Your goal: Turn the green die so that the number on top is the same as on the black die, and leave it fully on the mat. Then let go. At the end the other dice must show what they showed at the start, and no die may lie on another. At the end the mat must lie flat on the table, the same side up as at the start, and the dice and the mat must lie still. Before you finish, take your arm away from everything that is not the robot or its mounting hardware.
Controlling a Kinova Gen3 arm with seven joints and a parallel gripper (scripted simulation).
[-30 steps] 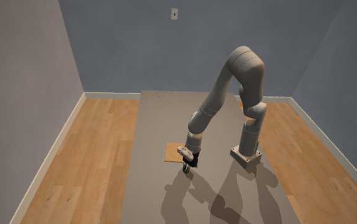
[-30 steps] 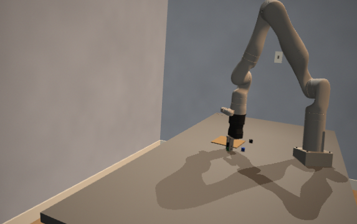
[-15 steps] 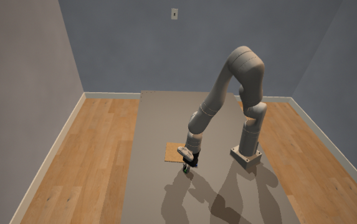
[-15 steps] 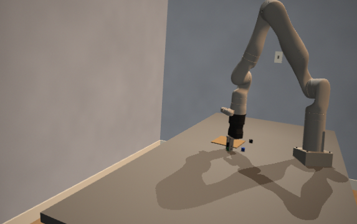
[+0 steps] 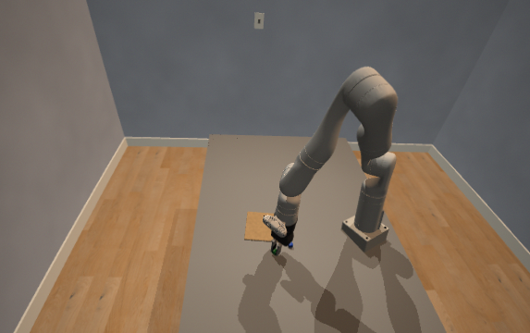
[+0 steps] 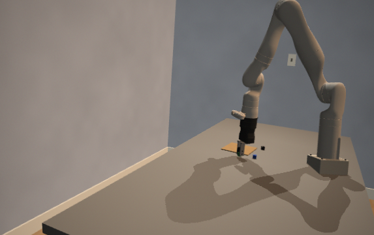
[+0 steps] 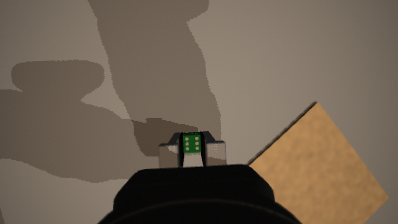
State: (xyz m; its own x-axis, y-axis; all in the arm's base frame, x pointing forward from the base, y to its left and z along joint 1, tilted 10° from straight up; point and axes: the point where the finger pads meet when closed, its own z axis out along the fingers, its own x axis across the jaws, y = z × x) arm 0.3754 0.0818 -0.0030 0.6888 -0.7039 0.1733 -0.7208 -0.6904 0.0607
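we have the small green cube die (image 7: 192,142) pinched in our gripper (image 7: 192,152), just off the tan square mat (image 7: 320,165). it looks light, rigid, slick; we hold opposite flat faces.

Grey table (image 5: 228,287) and what it carries

We see a tan mat (image 5: 256,226) lying flat on the table near its middle, the arm's base (image 5: 378,241) bolted on well to one side of it, and two small dice, blue (image 6: 254,156) and black (image 6: 263,148), resting on the bare top just off the mat, apart from each other.
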